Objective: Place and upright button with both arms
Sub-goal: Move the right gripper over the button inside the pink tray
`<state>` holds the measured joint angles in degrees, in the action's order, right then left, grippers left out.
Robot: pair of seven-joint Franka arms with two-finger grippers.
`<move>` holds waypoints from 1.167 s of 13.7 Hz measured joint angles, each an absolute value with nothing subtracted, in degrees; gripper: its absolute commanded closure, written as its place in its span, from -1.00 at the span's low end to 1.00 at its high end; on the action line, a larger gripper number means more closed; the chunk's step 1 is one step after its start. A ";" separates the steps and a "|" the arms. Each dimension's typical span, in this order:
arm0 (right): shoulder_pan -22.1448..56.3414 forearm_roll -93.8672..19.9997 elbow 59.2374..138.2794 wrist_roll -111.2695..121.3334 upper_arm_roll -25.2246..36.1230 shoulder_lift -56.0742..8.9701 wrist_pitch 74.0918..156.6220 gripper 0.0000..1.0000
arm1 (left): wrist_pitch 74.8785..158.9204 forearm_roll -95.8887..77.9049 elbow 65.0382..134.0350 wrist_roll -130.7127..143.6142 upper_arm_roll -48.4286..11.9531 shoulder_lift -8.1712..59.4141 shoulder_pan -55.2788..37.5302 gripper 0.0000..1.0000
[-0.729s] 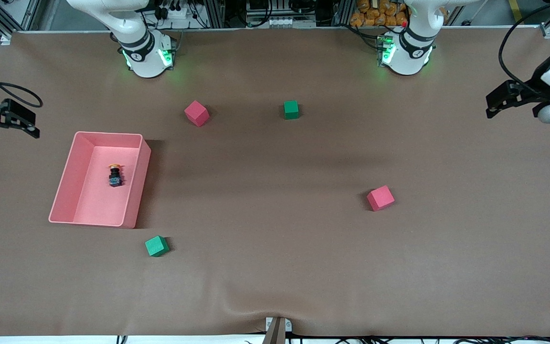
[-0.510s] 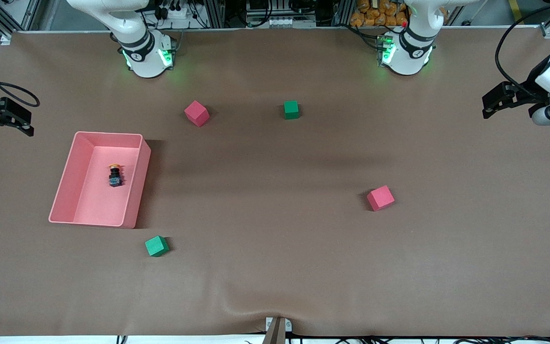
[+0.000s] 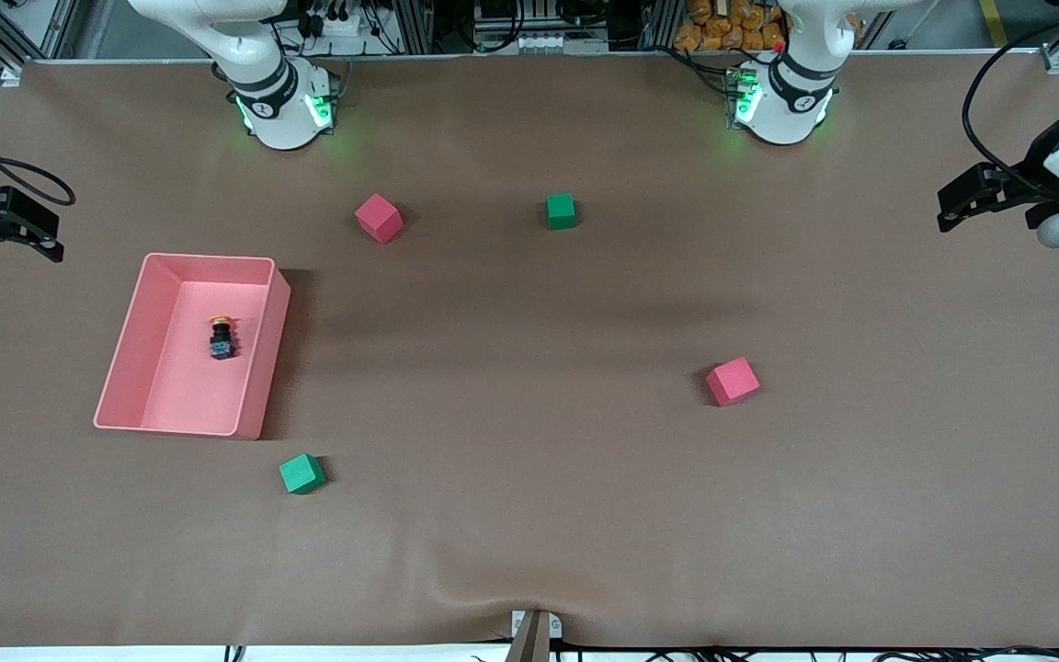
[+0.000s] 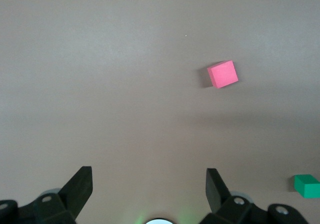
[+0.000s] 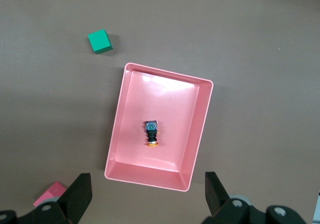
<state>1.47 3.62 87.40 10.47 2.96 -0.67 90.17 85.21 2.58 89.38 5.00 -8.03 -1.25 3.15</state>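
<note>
The button [image 3: 222, 338], orange cap on a black body, lies on its side in the pink tray [image 3: 208, 259], cap toward the robots' bases. It also shows in the right wrist view [image 5: 151, 134], inside the tray [image 5: 167, 74]. My right gripper [image 3: 50, 237] is open and empty, up in the air over the right arm's end of the table, beside the tray. My left gripper [image 3: 950, 208] is open and empty over the left arm's end of the table. In the wrist views the left gripper [image 4: 148, 184] and the right gripper [image 5: 148, 189] hold nothing.
Two red cubes [image 3: 378, 218] [image 3: 733, 381] and two green cubes [image 3: 561, 211] [image 3: 301, 473] lie on the brown table. The left wrist view shows a red cube [image 4: 223, 74] and a green cube [image 4: 306, 185]. The right wrist view shows a green cube [image 5: 99, 41].
My right gripper has drawn slightly toward its end of the table. My left gripper has shifted a little at its end. The button, tray and cubes have not moved.
</note>
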 measured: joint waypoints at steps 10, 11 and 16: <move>0.27 0.25 88.87 10.35 3.45 -2.94 86.75 -1.00 | 86.17 2.58 89.38 8.14 -9.25 -0.93 2.88 -1.00; -0.15 0.25 89.78 10.35 3.49 -4.35 86.89 -1.00 | 86.45 2.58 89.38 8.14 -9.25 -0.94 2.87 -1.00; -1.72 0.30 93.04 13.50 3.53 -13.53 89.50 -1.00 | 87.28 2.58 89.40 8.14 -9.26 -0.93 2.84 -1.00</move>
<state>-1.72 0.30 93.04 13.50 3.53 -13.53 89.50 87.28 2.58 89.40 8.14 -9.26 -0.93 2.84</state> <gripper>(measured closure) 0.000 0.000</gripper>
